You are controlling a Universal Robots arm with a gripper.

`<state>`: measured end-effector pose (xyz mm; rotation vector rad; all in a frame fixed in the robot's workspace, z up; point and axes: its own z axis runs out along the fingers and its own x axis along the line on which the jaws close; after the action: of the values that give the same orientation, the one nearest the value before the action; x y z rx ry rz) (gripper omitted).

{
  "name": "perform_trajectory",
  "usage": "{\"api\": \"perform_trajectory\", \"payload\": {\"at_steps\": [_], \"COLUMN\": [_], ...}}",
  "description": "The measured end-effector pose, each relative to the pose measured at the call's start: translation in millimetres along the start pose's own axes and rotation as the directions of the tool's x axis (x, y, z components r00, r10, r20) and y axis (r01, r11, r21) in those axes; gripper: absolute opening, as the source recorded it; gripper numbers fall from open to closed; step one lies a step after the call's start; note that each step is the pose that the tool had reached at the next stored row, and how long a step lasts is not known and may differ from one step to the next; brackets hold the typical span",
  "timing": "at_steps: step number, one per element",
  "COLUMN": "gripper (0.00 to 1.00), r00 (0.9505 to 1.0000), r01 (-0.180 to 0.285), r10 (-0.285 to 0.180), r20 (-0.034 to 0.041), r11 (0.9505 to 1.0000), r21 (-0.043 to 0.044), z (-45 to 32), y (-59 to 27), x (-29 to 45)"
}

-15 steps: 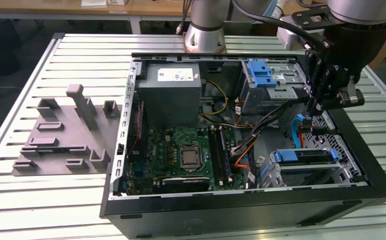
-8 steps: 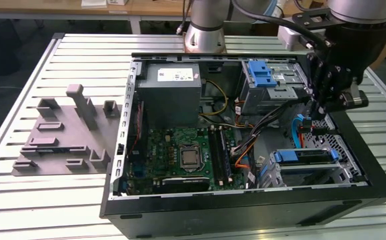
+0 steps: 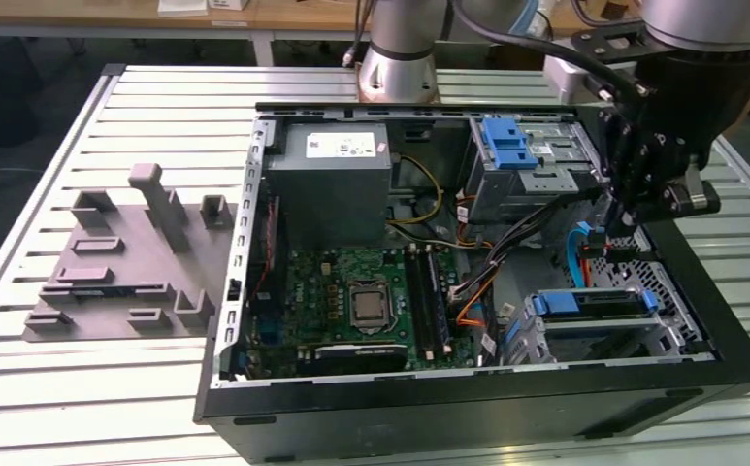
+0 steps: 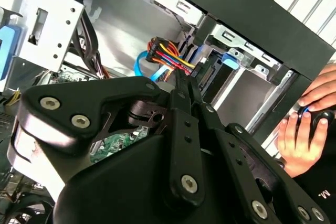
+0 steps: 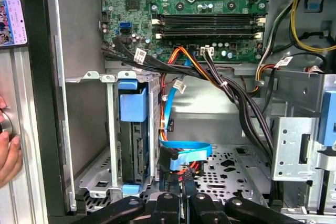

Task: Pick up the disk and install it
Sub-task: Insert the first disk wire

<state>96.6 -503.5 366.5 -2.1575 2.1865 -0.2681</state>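
The disk stands on edge inside the metal drive cage in the case's corner, its blue plastic rail facing out. In the exterior view the disk sits in that cage at the case's near right. My gripper hangs over the case's right side, between the two cages. Its fingers look shut, and the gripper tips meet the coloured wire bundle at a black connector. In the first wrist view the gripper sits just under a black connector and a blue ribbon cable. I cannot tell whether the tips pinch the wires.
The open computer case lies on a slatted table. It holds a motherboard, a grey power supply and an upper cage with a blue latch. A grey moulded fixture lies at the exterior view's left. A person's hand rests beside the case.
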Motion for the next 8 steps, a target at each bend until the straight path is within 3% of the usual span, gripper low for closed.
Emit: {"api": "perform_trajectory", "payload": {"at_steps": [8], "gripper": [0.17], "r00": [1.0000], "r01": [0.000], "r10": [0.000], "r20": [-0.0023], "r11": [1.0000], "r21": [0.0000], "z": [1.5], "y": [0.1], "x": [3.7]}}
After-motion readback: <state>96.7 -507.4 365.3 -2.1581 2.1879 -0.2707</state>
